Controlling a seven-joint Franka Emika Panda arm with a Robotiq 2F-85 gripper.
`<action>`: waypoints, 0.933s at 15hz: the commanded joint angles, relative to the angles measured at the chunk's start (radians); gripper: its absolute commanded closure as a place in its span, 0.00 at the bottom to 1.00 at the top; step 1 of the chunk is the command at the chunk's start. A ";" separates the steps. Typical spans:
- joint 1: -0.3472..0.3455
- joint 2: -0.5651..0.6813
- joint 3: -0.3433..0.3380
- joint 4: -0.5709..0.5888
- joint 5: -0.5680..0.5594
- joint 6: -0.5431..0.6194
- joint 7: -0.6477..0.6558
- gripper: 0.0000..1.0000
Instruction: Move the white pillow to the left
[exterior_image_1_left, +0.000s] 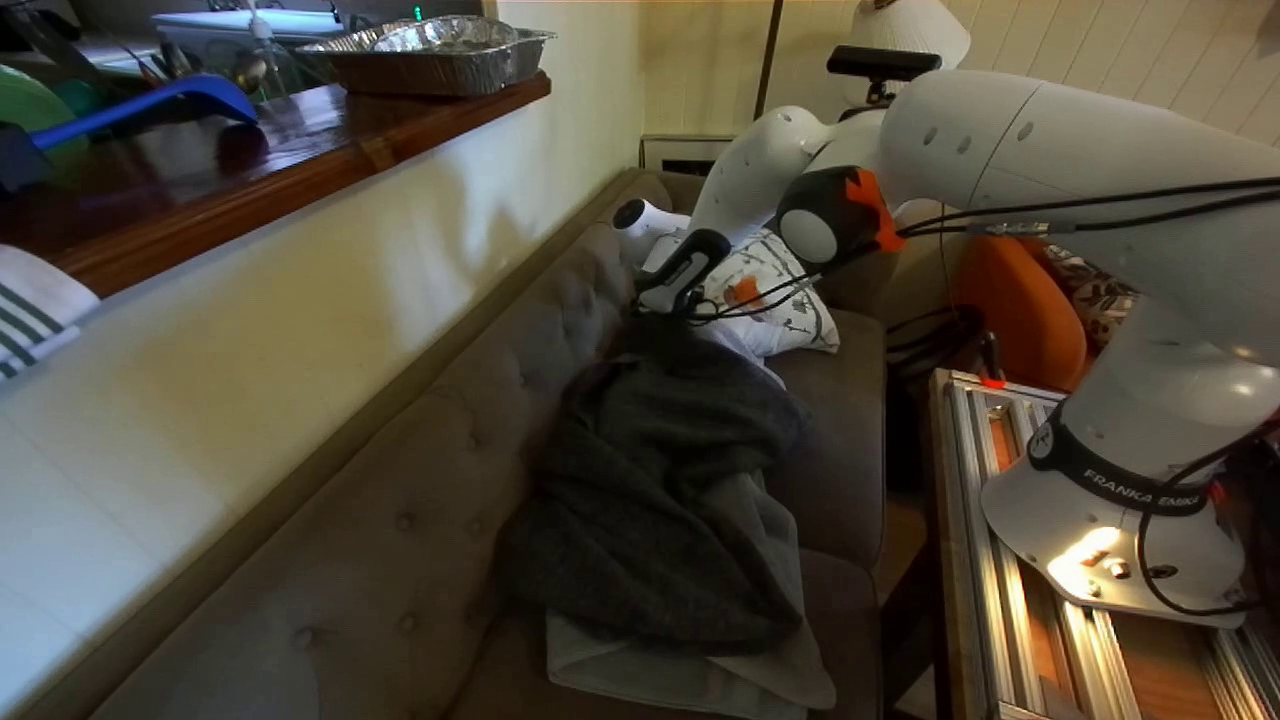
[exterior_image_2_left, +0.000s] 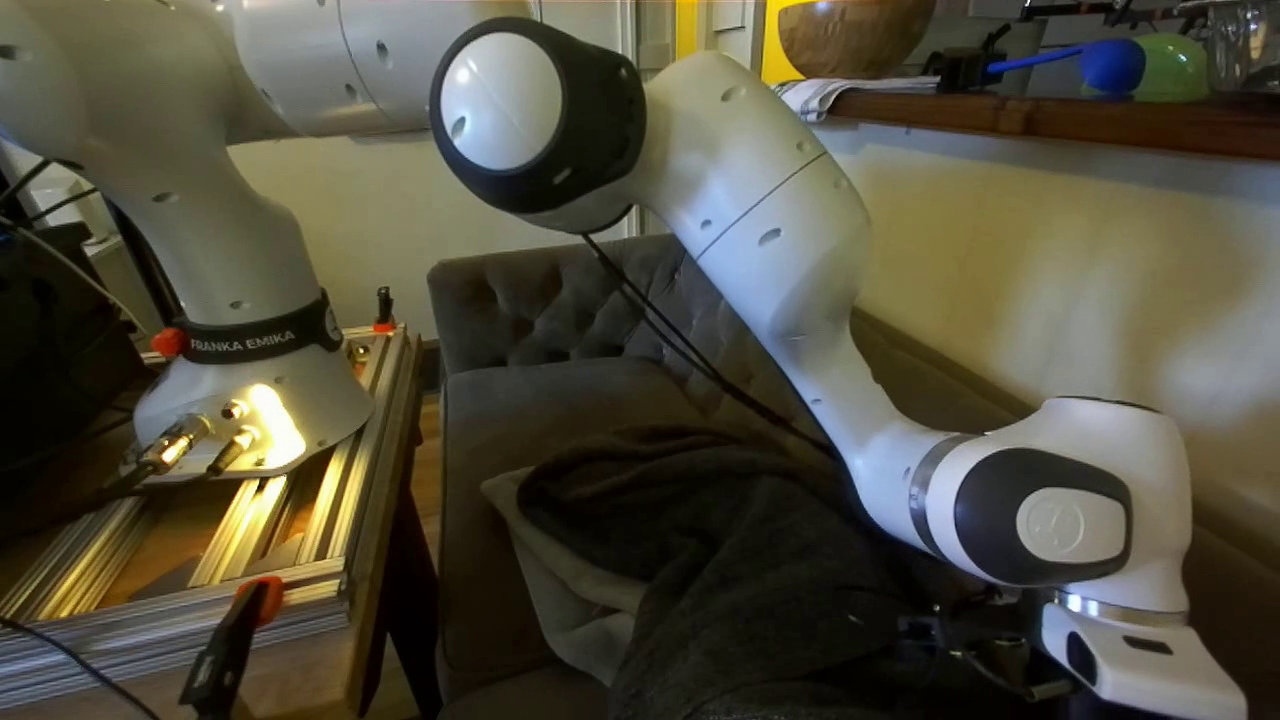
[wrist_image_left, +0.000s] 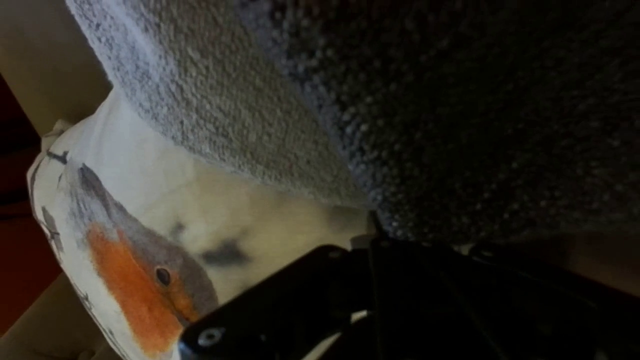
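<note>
White pillow, printed with an orange-and-gray bird, on the tufted sofa, just beyond a rumpled dark blanket in an exterior view; in the wrist view, gray fabric hides part of it. The robot arm reaches over the sofa, its pincer at the blanket's edge, beside the pillow; it is clenched, but whether grasping fabric cannot be told. Paler cloth shows beneath the blanket.
</note>
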 joint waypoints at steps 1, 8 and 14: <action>-0.014 0.022 0.017 0.060 0.010 -0.075 0.017 1.00; 0.001 -0.062 -0.014 -0.012 0.088 0.017 0.151 1.00; 0.003 -0.163 -0.010 -0.152 0.098 0.131 0.231 1.00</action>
